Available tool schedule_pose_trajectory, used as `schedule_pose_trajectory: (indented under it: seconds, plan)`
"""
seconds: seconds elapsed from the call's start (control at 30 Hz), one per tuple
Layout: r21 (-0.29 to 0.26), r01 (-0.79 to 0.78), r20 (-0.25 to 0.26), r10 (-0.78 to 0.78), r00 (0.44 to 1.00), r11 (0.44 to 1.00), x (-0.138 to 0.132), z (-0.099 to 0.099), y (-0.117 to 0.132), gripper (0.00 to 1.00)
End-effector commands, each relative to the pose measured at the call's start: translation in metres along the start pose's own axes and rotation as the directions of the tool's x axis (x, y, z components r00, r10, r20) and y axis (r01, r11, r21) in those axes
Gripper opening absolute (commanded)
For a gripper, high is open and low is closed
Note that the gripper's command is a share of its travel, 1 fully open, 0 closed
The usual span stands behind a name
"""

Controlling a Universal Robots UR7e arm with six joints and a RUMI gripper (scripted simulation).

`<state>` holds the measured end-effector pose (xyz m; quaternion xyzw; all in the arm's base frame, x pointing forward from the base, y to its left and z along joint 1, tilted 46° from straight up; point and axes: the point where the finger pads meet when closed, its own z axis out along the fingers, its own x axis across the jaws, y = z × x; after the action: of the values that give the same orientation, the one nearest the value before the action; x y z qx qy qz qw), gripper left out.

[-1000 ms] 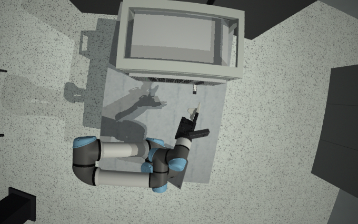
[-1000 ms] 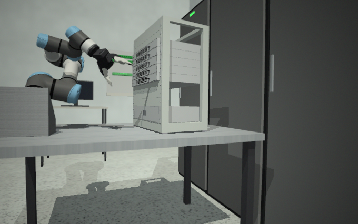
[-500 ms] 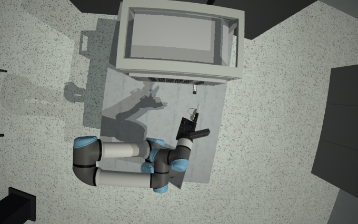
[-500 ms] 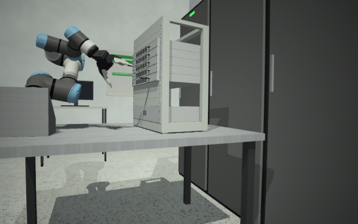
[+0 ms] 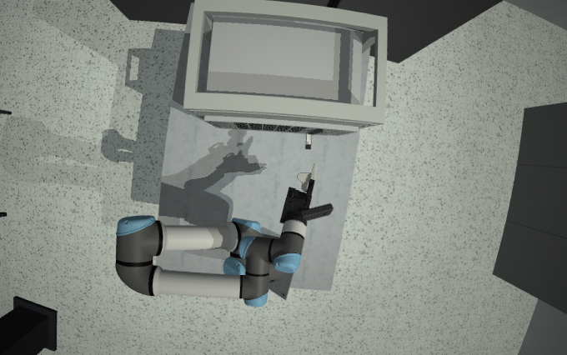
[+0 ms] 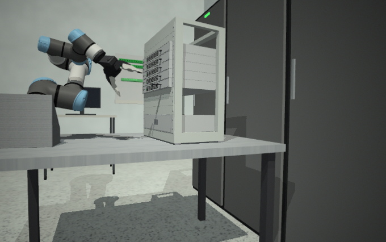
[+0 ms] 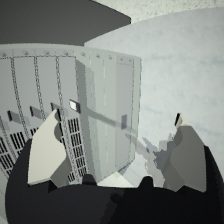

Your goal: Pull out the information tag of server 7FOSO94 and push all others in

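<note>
Surface: grey table (image 5: 338, 158) (image 6: 242, 147) (image 7: 175, 60) in a pale-walled room, carrying the freestanding rack.
Arm, at left in the exterior view: one blue-capped, grey-and-white jointed arm (image 5: 200, 282) (image 6: 58, 46), standing before the rack's front; no second arm to choose from.
Jaws: black with pale, pointed fingertips (image 5: 307, 171) (image 6: 130, 84), wide open, nothing between them, short of the rack and one above the other.
Projecting tag: slim pale pull-out tag with a dark end (image 5: 308, 141) (image 6: 156, 84) (image 7: 74, 105), ahead of the jaws and well apart from them; in the wrist view it sits left of the gap's middle, nearer the left-hand fingertip.
Long axis: straight out from the rack front, roughly level, its end towards the arm.
Server: lowest of the perforated-front group, as far as this view allows; its printed number cannot be read, so whether it is 7FOSO94 stays open.
Rack: light grey-green metal open frame (image 5: 284, 102) (image 6: 177, 85) (image 7: 137, 75), upright.
Next move: likely to need centring on the tag, then an approach along its axis; an off-line push could shift the unfastened rack.
</note>
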<state>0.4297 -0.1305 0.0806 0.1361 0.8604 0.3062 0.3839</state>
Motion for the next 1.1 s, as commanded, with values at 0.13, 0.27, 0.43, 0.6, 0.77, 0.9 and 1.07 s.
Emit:
schedule_pose_trajectory:
  seconds: [0.13,0.27,0.43,0.6,0.77,0.9,1.07]
  plan:
    - [-0.021,0.002,0.006,-0.002,1.000,1.000,0.003,0.002,0.001,1.00]
    - [-0.032,0.003,0.009,-0.003,1.000,0.999,0.005,0.003,0.001,1.00]
    - [-0.040,0.004,0.012,-0.004,1.000,0.999,0.006,0.003,0.002,1.00]
    - [-0.054,0.005,0.018,-0.004,1.000,0.999,0.008,0.005,0.003,1.00]
    - [-0.067,0.007,0.023,-0.005,1.000,0.998,0.010,0.006,0.003,1.00]
    - [-0.078,0.008,0.029,-0.006,1.000,0.997,0.012,0.007,0.004,1.00]
    - [-0.086,0.009,0.033,-0.006,0.999,0.996,0.013,0.007,0.005,1.00]
